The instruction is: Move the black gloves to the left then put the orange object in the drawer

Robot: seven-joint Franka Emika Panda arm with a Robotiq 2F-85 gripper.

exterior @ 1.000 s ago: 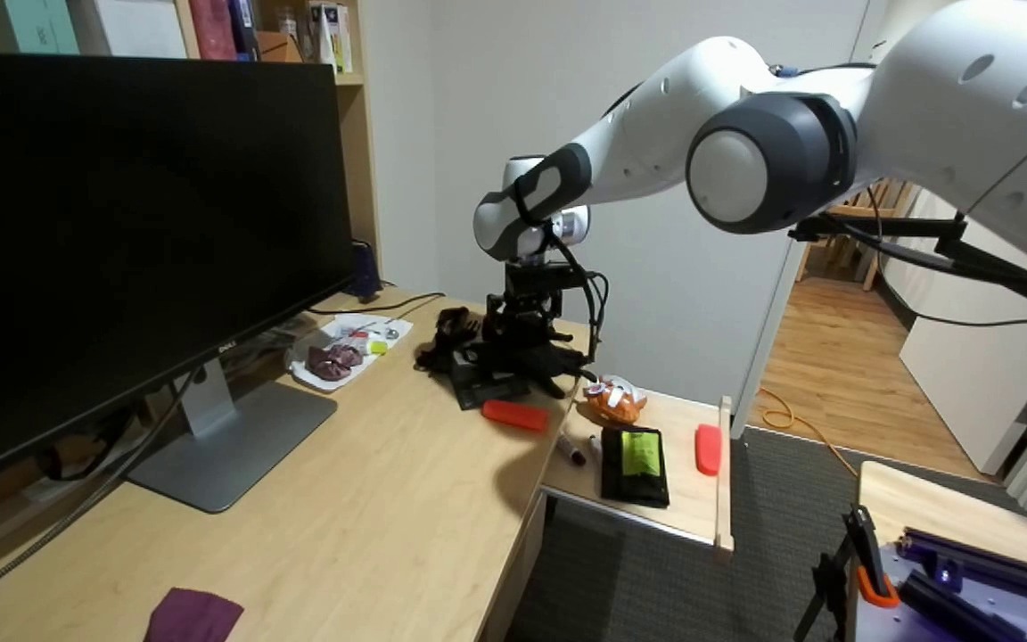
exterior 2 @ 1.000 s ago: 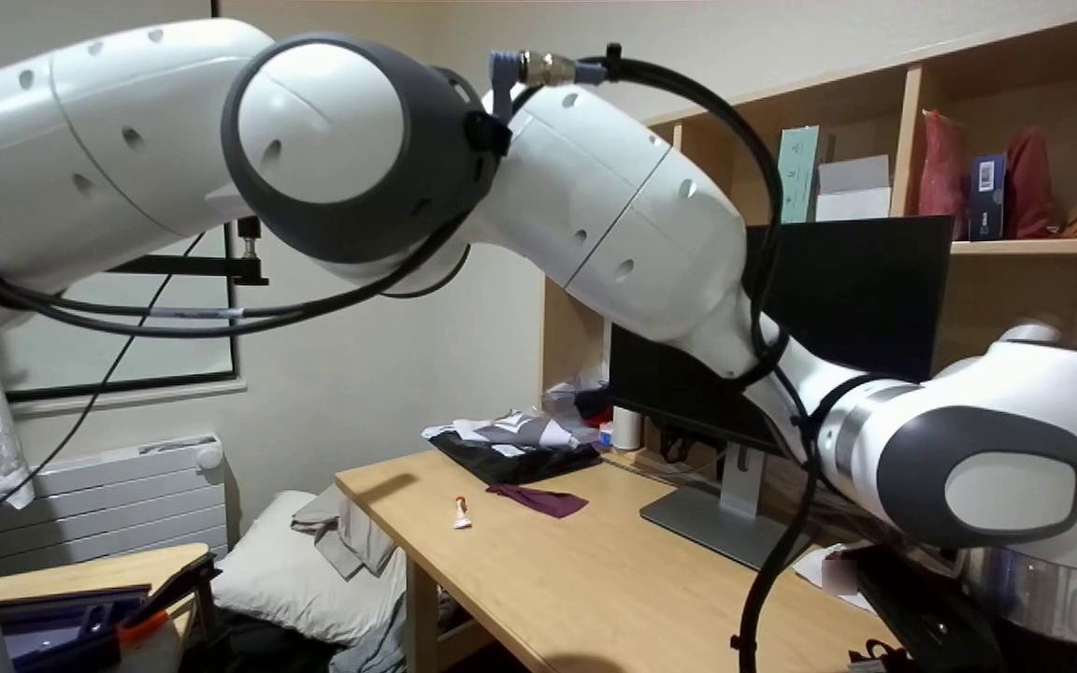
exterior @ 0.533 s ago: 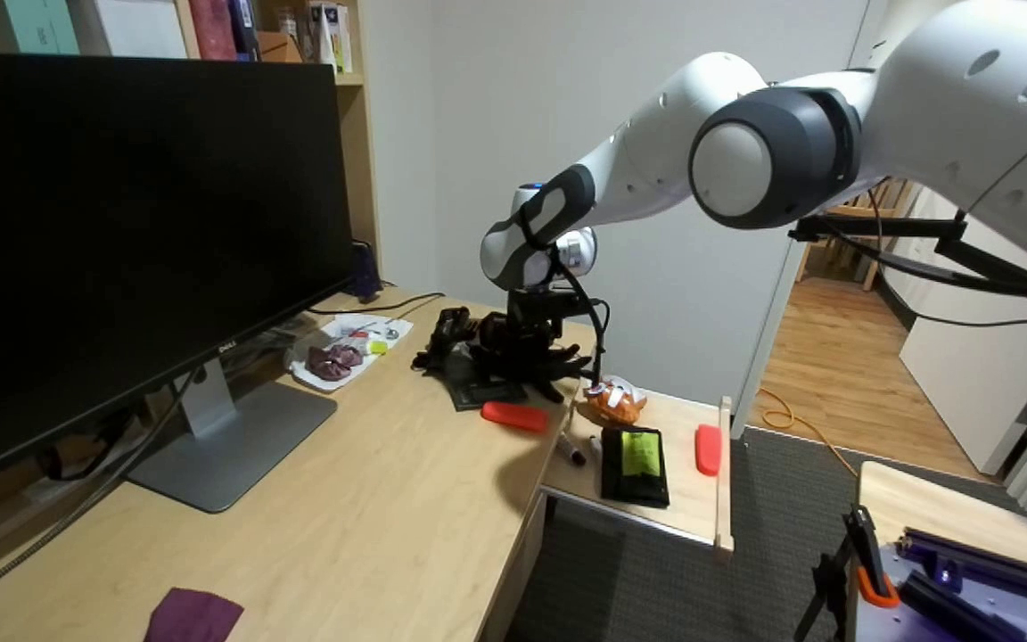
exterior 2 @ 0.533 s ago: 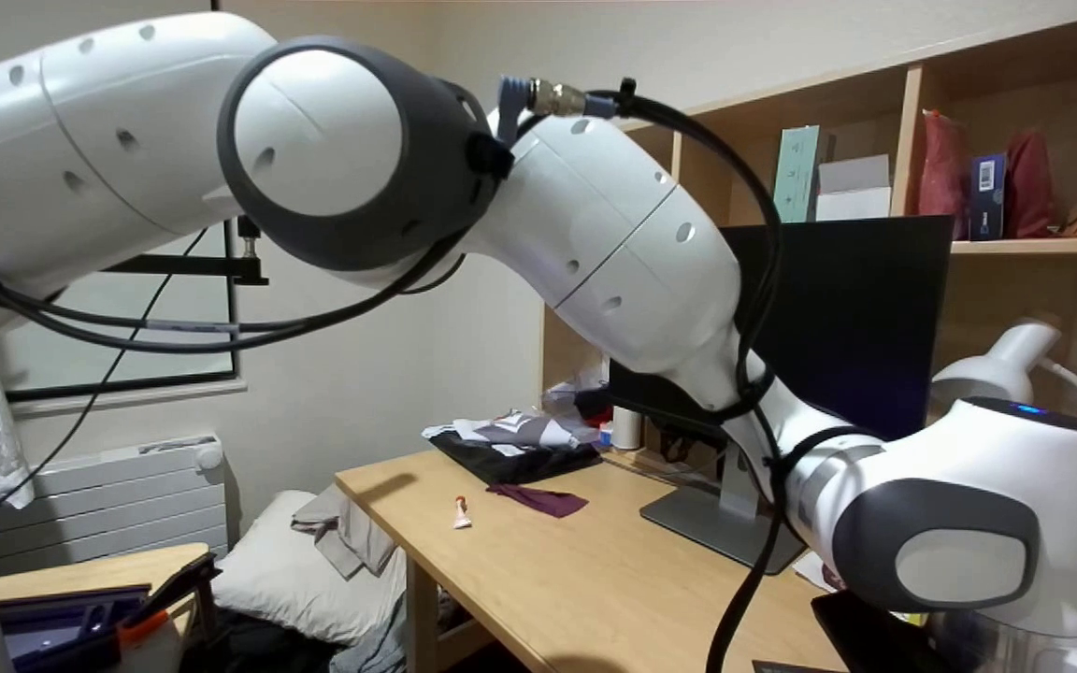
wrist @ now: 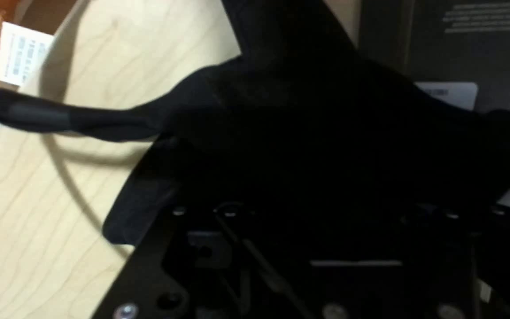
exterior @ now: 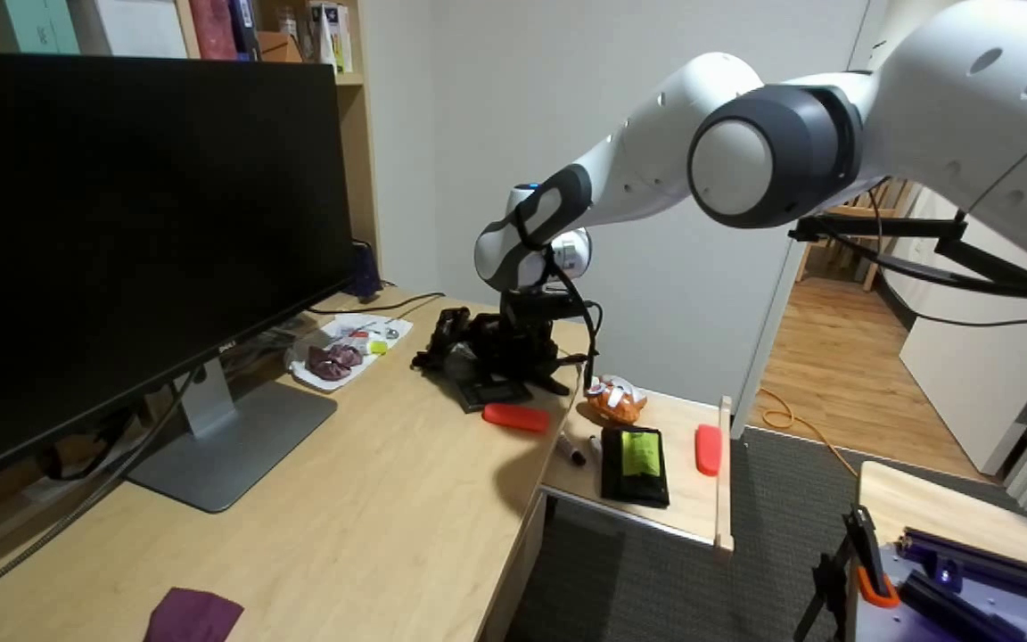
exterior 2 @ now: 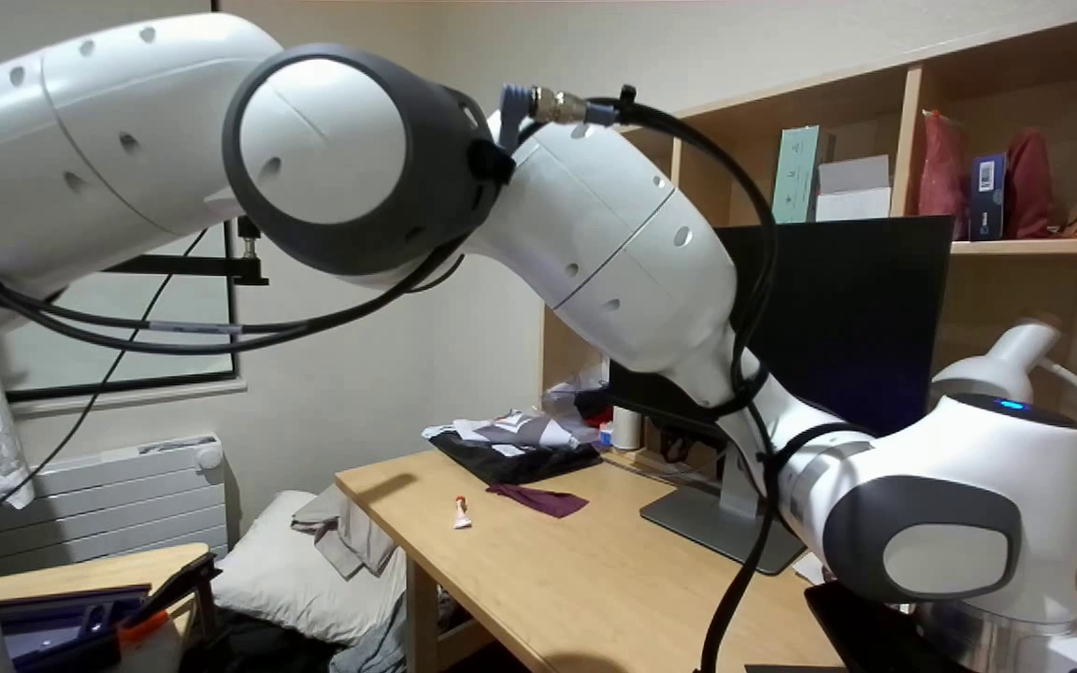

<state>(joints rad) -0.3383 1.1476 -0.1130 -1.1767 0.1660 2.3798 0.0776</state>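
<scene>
Black gloves [wrist: 277, 84] under the gripper [wrist: 330, 204], whose fingertips are lost against them; whether the jaws pinch anything cannot be made out. The gloves are at the edge of the desk [exterior: 371, 517]; nearby are the orange-red bar [exterior: 515, 417] and the pulled-out drawer [exterior: 687, 499]. Step in hand, presumably: grasping the gloves; next: secure them, then shift left.

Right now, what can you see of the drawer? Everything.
The drawer stands pulled out from the desk in an exterior view. It looks like light wood, shallow, with a pale bottom and a low front wall. In it lie an orange packet, a black case bearing a lime note, marker pens near the desk, and a red item close to the front wall; whether they touch I can't tell. Any part under the desk is hidden.
</scene>
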